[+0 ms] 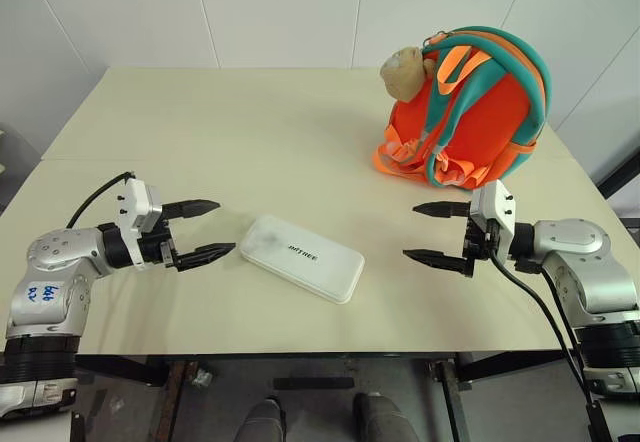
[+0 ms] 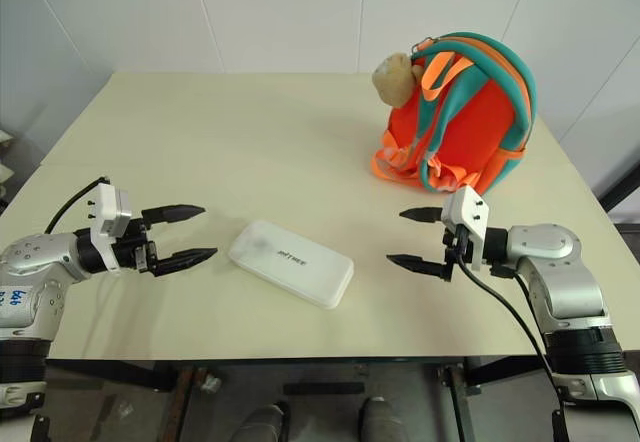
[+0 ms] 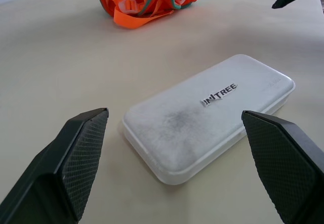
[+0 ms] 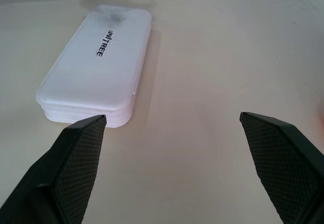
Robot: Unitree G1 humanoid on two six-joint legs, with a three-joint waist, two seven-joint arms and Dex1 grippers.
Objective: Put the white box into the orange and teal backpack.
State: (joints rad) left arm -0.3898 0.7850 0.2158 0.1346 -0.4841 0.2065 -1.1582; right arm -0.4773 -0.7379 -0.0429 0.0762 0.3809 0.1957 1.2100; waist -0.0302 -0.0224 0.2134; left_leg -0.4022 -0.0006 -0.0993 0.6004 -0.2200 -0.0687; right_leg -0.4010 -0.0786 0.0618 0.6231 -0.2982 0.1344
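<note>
The backpack [image 1: 470,112] is stood at the bench's [image 1: 250,132] far right, zip unseen. The box [image 1: 301,257] is laid flat between left gripper [image 1: 201,230] and right gripper [image 1: 436,232], fingers wide, nothing held. Grasping is judged pending; closing in is needed.

White box [image 2: 291,262] lies between two spread pincers.

orange and teal backpack [image 3: 147,1] wholly in view; opening unseen.
</note>
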